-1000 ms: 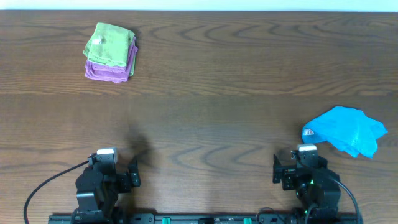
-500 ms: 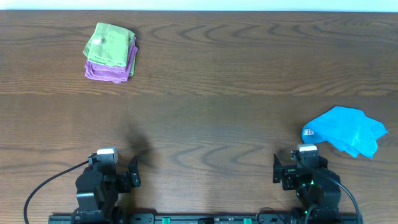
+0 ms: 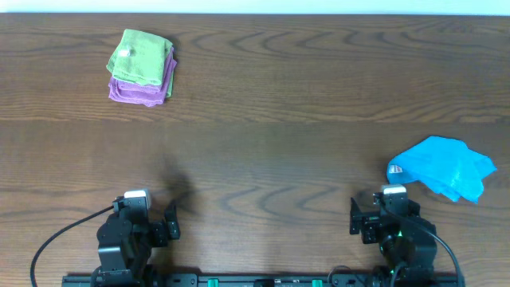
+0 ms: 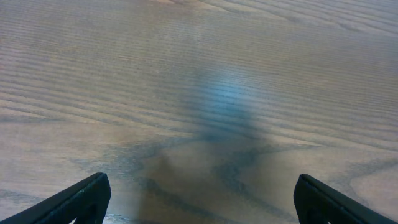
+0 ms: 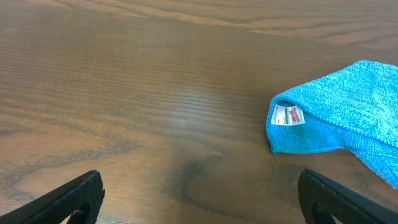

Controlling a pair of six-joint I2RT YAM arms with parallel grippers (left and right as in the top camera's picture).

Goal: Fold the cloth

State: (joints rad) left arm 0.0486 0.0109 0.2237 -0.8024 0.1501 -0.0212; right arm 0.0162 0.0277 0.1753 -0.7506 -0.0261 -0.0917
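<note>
At the far left of the table (image 3: 279, 119) we see the cloth (image 3: 141, 56), lime green and folded into a small square, lying on top of a folded purple cloth (image 3: 139, 92) whose edges peek out below and to the right. A small white tag (image 3: 123, 53) shows on its upper face. Neither arm is near it.

Closer to us, the left gripper (image 4: 199, 202) sits at the near edge with its jaws spread wide. In its wrist view we find only the two dark fingertips (image 4: 81, 199) in the bottom corners, with bare wood between them and nothing held.

The right gripper (image 5: 199, 199) is likewise spread wide and empty, its fingertips (image 5: 339, 199) apart over bare wood. Just beyond it and to the right lies a crumpled bright blue cloth (image 5: 348, 124) with a white label (image 5: 288, 115) at its near corner, untouched by the claw.
</note>
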